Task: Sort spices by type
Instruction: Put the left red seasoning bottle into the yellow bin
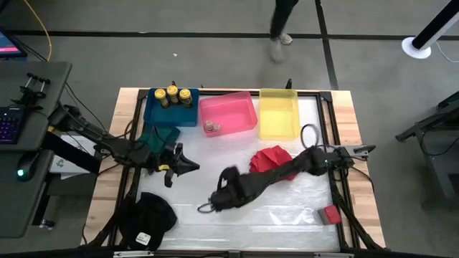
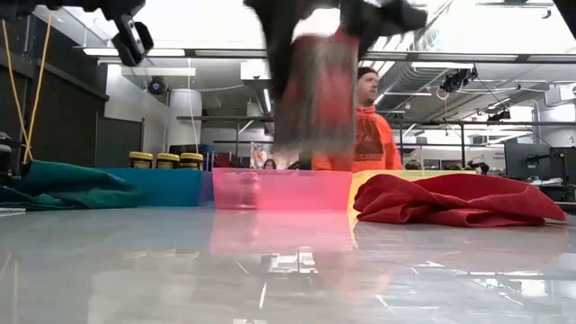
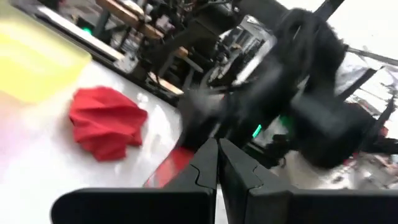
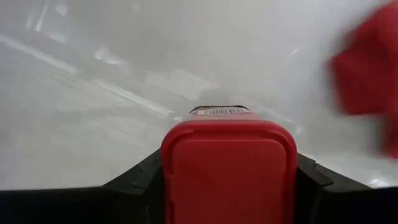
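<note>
red tin (image 4: 229, 168) clamped in right gripper (image 1: 228, 188), lifted at table centre. red cloth (image 1: 271, 158) at its 2 o'clock, pink bin (image 1: 229, 115) at 12. left gripper (image 1: 181, 162) shut, empty, at 9.

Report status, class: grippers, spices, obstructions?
Right gripper shut on red tin, lifted mid-table. Left gripper shut, empty, moving at left. Red cloth lies before bins.
</note>
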Robot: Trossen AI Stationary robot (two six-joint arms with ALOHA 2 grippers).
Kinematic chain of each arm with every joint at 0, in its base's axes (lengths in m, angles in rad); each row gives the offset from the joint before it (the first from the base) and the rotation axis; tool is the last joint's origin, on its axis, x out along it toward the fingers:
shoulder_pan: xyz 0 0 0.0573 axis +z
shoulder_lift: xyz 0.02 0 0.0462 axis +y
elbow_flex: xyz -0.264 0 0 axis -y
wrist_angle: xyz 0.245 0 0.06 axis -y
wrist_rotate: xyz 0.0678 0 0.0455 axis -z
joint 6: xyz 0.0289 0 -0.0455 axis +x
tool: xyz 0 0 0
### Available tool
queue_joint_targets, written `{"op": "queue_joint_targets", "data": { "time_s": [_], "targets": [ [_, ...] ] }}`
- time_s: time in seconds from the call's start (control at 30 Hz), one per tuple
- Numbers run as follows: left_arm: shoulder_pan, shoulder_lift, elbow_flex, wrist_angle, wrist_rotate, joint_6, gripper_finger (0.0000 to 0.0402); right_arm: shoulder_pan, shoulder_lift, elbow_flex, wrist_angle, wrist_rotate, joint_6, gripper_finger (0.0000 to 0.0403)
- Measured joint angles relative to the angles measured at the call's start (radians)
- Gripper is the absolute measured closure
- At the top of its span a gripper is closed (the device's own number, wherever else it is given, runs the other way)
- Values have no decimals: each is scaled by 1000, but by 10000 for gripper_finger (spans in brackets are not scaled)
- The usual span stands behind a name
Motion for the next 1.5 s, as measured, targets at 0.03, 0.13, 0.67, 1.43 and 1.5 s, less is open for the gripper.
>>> {"op": "queue_joint_targets", "data": {
  "time_s": [0.03, 0.13, 0.67, 1.43, 1.5],
  "targets": [
    [12, 0, 0, 1, 0, 17, 401, -11, -15, 26, -57, 19, -21, 203],
    [52, 0, 0, 5, -2, 55, 402, -57, -88, 53, -181, 144, -69, 203],
    [418, 61, 0, 21, -77, -29, 402, -792, -880, -961, 372, 129, -721, 203],
    [618, 246, 66, 189, -102, -34, 376, -1256, -652, -1129, 713, -129, -1013, 203],
    [619, 246, 78, 186, -96, 10, 365, -1262, -621, -1116, 700, -124, -986, 203]
  ]
}}
